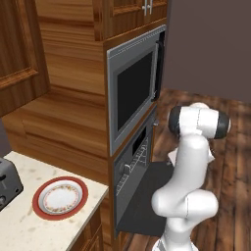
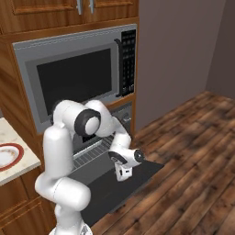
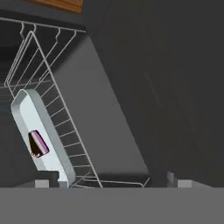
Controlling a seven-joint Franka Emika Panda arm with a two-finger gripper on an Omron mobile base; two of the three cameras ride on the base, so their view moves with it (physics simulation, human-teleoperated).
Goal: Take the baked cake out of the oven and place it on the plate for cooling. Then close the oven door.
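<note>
The jaws [image 2: 123, 176] are seen spread wide with nothing held between them, poised above the lowered oven door [image 2: 120, 183] just in front of the oven [image 2: 98, 153].

In the hand view the two finger tips [image 3: 42, 183] are set far apart at the bottom, and the open cavity is looked into at a steep roll. A wire rack [image 3: 65, 118] is drawn across the picture, and on it a pale tray [image 3: 33, 120] is laid. The baked cake [image 3: 38, 143] is spotted on that tray, a small dark wedge with a pinkish layer, just ahead of the one finger tip and well off to that side of the gap between the jaws. It is not touched by either finger.

The door [image 1: 147, 201] is shown dropped flat in the left base view, with the white arm [image 1: 188, 166] bent over it. The microwave [image 2: 75, 75] is mounted directly above the oven.

The plate [image 1: 60, 197] is found on the countertop [image 1: 29, 230], well apart from the jaws, off to the side beyond the oven's wooden surround. Its red rim and white centre are bare. A grey toaster [image 1: 7, 184] is parked just beside it.
</note>
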